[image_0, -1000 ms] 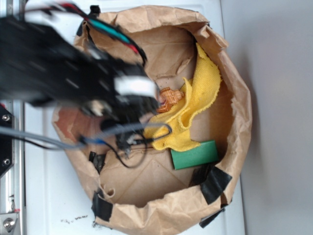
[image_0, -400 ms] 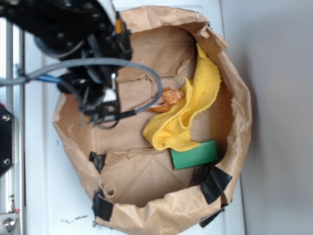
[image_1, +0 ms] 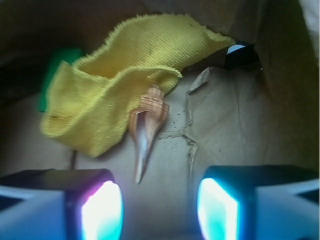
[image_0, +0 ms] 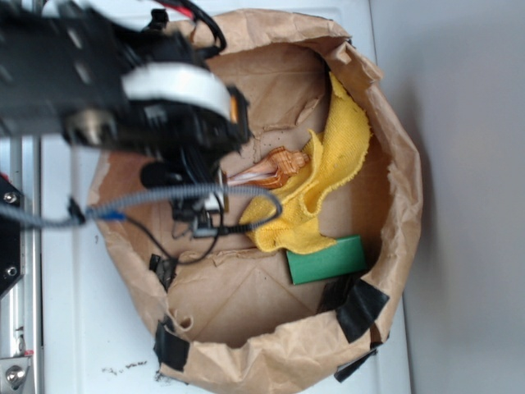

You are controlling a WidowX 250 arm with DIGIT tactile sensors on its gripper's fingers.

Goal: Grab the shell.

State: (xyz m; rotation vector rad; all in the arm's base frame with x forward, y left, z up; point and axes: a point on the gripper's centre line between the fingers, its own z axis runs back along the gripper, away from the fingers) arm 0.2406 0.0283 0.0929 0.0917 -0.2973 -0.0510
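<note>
Blurred black arm (image_0: 98, 82) hiding the paper bag's (image_0: 394, 246) ten o'clock side, end effector (image_1: 160, 210) hanging released and empty, fingers (image_1: 102, 212) cropped, shell (image_1: 145, 132) lying pointing at six o'clock, touching yellow cloth (image_1: 100, 115), green block (image_0: 326, 259) clearer from outside

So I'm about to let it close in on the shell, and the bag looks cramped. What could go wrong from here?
The shell rests against the yellow cloth, so closing may snag the cloth too. In the wrist view the open gripper has only the shell's thin pointed tip nearest; a pinch there would probably slip. The paper bag wall crowds the arm and could catch it.
</note>
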